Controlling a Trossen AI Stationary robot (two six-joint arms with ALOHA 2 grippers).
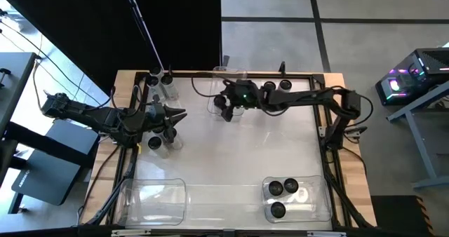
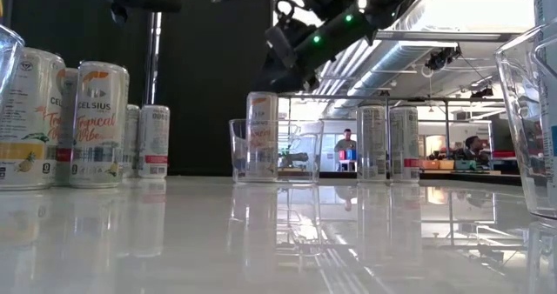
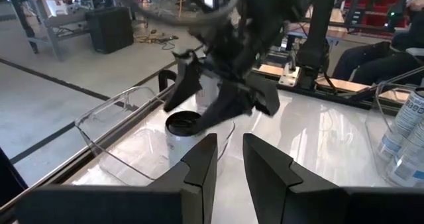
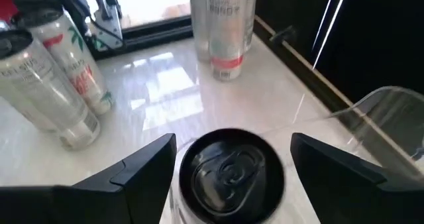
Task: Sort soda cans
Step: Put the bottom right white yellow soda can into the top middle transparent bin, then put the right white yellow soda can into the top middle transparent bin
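The left gripper [image 1: 180, 113] hangs over the left part of the white table [image 1: 238, 153], its two fingers [image 3: 199, 168] drawn close with only a narrow gap between them and nothing held. Soda cans stand on both sides of that arm: a far-left group of cans [image 1: 163, 81] near the far edge and a nearer group of cans [image 1: 160, 140] just beside the arm. In the low view these show as tall cans with printed labels at the left [image 2: 97, 124].

In the near left corner lies an empty clear bin [image 1: 151, 198]. Toward the middle of the far side, the right gripper [image 1: 226, 112] is poised above a clear bin [image 1: 217, 100] at the far edge; a single can [image 4: 230, 173] stands upright inside it, directly below the gripper. The right wrist view shows the fingers [image 4: 142, 164] spread wide on either side of the can's dark top, apart from it, so the can is released. In the low view this can [image 2: 261, 136] stands in the bin on its own, with the gripper above it.

Further right, more cans [image 1: 270, 87] stand along the far edge. In the near right corner another clear bin [image 1: 323, 202] holds three cans [image 1: 283, 188]
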